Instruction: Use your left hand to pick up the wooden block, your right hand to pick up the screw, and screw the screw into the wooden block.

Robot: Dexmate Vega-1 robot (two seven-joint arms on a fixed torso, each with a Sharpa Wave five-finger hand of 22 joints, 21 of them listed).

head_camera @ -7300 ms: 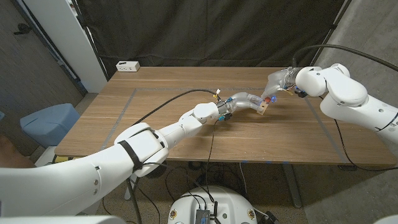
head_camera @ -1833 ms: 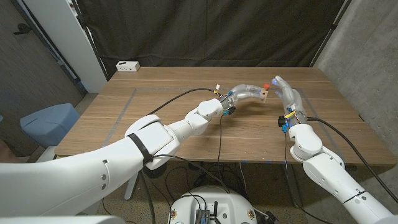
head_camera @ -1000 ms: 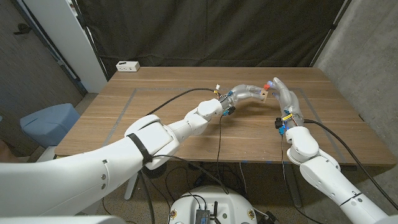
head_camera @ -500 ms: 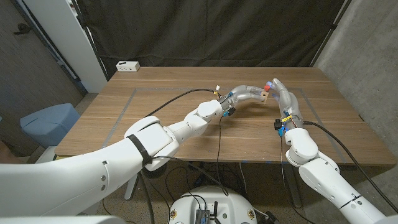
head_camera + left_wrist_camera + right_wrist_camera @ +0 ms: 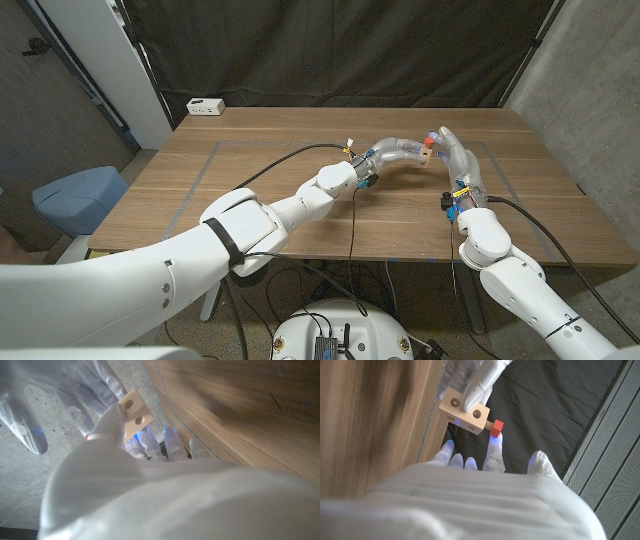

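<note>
— Since a second ago, has anything shifted?

— Only slightly: the right hand [image 5: 456, 152] has edged closer to the wooden block [image 5: 427, 153], and the left hand [image 5: 398, 152] holds that block up over the far side of the desk [image 5: 250, 190] much as before.

— How far along is the job?

— Both pickups look done. The screw [image 5: 495, 428] already sits with its threaded tip in the block's end face, so what seems left is turning it home; a stretch of thread still shows between head and wood.

— And the hands?

— The left hand pinches the block, one finger pressed across its top. The right hand's fingers are spread, one fingertip [image 5: 494, 446] just at the screw's red head; I can't tell whether it truly grips it.

— The block itself?

— Pale wood, oblong, with two round holes on one face.
</note>
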